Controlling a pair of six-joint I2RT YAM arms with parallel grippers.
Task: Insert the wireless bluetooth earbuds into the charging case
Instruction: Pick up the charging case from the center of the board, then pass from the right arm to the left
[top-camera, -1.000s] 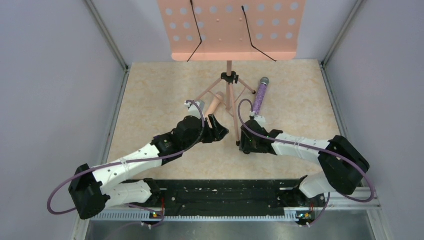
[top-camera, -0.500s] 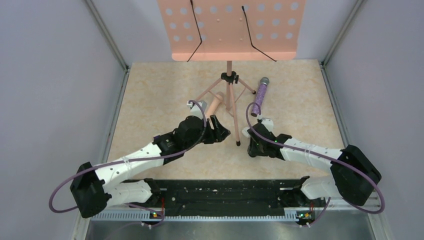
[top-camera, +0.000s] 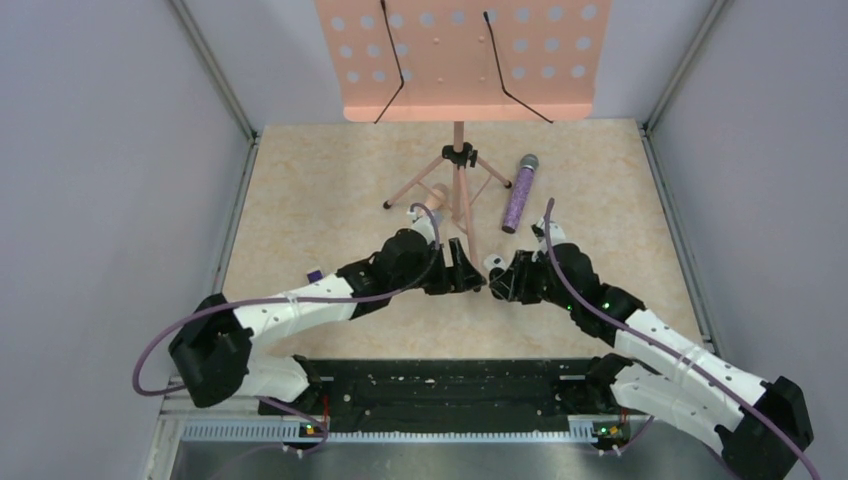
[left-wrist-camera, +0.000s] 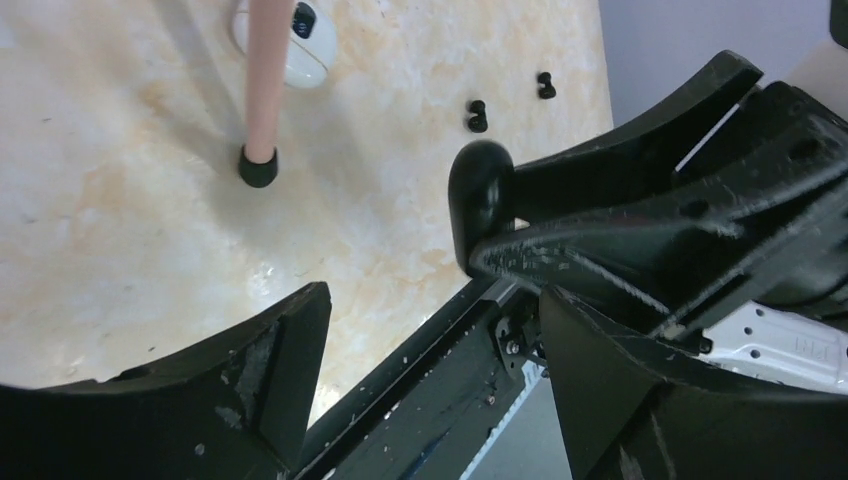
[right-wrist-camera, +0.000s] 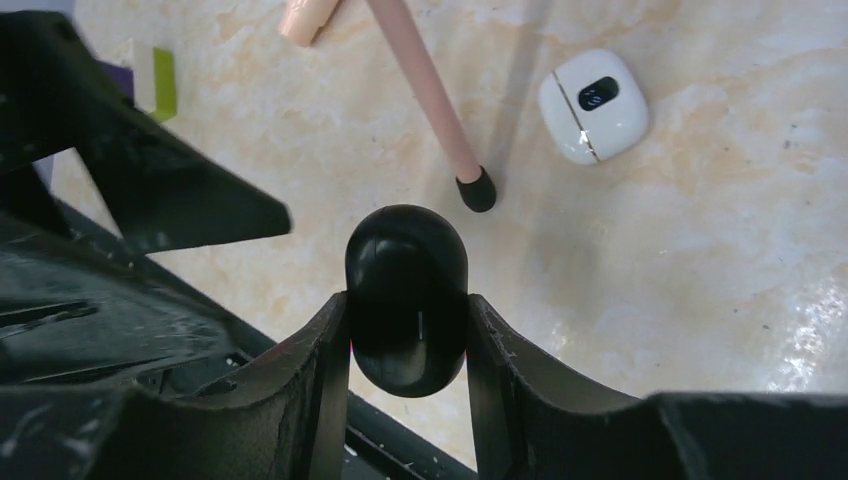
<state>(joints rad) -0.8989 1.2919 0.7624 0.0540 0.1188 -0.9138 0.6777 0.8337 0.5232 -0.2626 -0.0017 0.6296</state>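
Right end effector (right-wrist-camera: 407, 305) clamps the small smooth black oval charging case (right-wrist-camera: 407, 265) over the beige marbled tabletop (right-wrist-camera: 700, 250). Left end effector (left-wrist-camera: 430, 315) stands wide open and empty, facing it.

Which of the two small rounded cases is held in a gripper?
The smooth black oval case, clamped in the right gripper; the white case with a dark window lies loose on the table.
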